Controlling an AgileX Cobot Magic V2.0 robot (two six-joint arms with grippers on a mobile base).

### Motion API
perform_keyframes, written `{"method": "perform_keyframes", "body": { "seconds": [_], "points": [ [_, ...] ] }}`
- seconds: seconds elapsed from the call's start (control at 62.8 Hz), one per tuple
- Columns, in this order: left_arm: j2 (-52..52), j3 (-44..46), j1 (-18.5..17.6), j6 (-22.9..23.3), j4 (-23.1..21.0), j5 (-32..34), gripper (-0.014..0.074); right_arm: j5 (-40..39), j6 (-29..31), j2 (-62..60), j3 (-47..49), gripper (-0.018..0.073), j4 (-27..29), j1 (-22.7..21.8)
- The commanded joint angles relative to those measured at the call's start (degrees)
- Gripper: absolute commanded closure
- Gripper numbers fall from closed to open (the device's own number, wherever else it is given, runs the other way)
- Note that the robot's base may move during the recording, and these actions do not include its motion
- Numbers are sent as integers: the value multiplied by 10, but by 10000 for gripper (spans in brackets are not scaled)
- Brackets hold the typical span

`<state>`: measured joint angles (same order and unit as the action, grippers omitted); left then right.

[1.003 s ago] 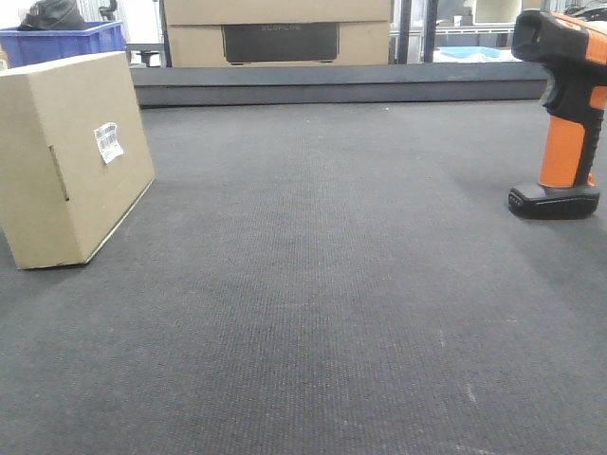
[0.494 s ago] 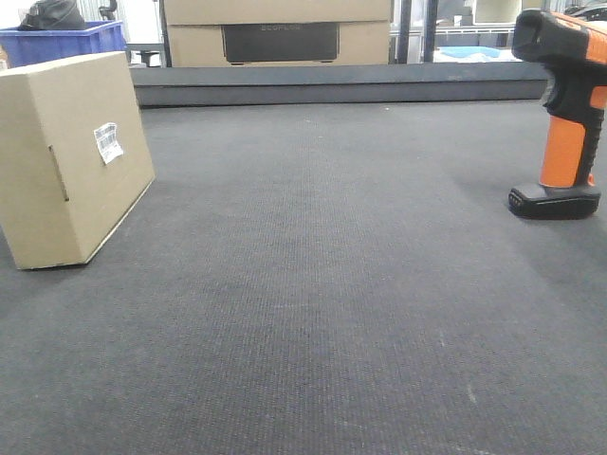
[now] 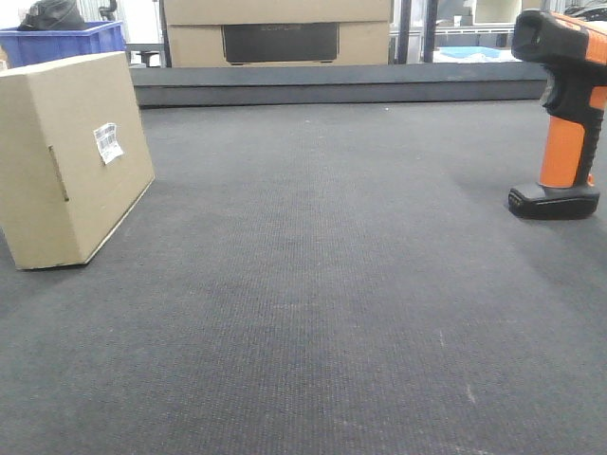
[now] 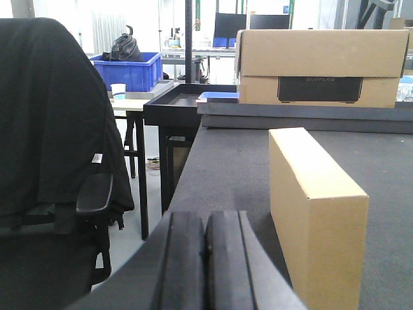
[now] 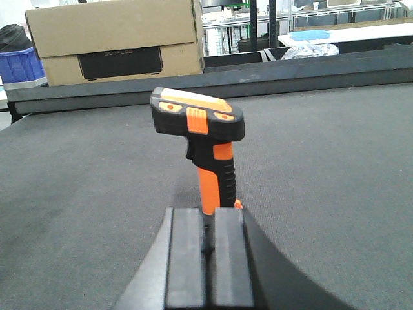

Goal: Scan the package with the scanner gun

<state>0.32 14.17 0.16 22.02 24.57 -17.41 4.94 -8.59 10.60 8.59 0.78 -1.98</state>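
The package (image 3: 71, 156), a plain brown cardboard box, stood on its edge at the left side of the table (image 3: 322, 284), which was covered with dark grey carpet. It leaned a little, and a small white label (image 3: 109, 142) with a barcode was on the face turned toward the middle of the table. The scanner gun (image 3: 567, 114), orange and black, stood upright on its black base at the right side, well apart from the package. Its head pointed to the left in the front view.

In the left wrist view, the left gripper (image 4: 205, 258) was at the bottom of the picture with its two dark fingers pressed together and nothing between them. The package was just ahead of it and a little to the right. A black chair (image 4: 51, 168) stood beside the table, and a blue crate (image 4: 129, 70) was on another table behind.

In the right wrist view, the right gripper (image 5: 208, 258) was also pressed together, holding nothing. The scanner gun stood directly in front of it, near but not touching as far as could be seen. A large cardboard box (image 5: 113, 42) stood at the far edge of the table.
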Motion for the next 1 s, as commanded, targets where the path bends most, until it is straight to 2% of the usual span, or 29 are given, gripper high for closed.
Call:
{"method": "perform_keyframes", "body": {
  "seconds": [0.0, 0.032, 0.143, 0.239, 0.303, 0.653, 0.988],
  "points": [
    [-3, 1, 2, 0, -3, 8, 707, -28, 7, -9, -4, 728, 1, -3],
    [-3, 1, 2, 0, -3, 8, 707, -41, 16, -18, -10, 728, 1, -3],
    [-3, 1, 2, 0, -3, 8, 707, -77, 106, -71, -54, 728, 26, -2],
    [-3, 1, 2, 0, -3, 8, 707, -69, 107, -106, -86, 728, 31, -2],
    [-3, 1, 2, 0, -3, 8, 707, -80, 107, -106, -86, 728, 31, -3],
    [-3, 1, 2, 0, -3, 8, 707, -20, 80, -106, -86, 728, 25, -3],
    [-3, 1, 2, 0, -3, 8, 707, -24, 80, -106, -86, 728, 25, -3]
  ]
}}
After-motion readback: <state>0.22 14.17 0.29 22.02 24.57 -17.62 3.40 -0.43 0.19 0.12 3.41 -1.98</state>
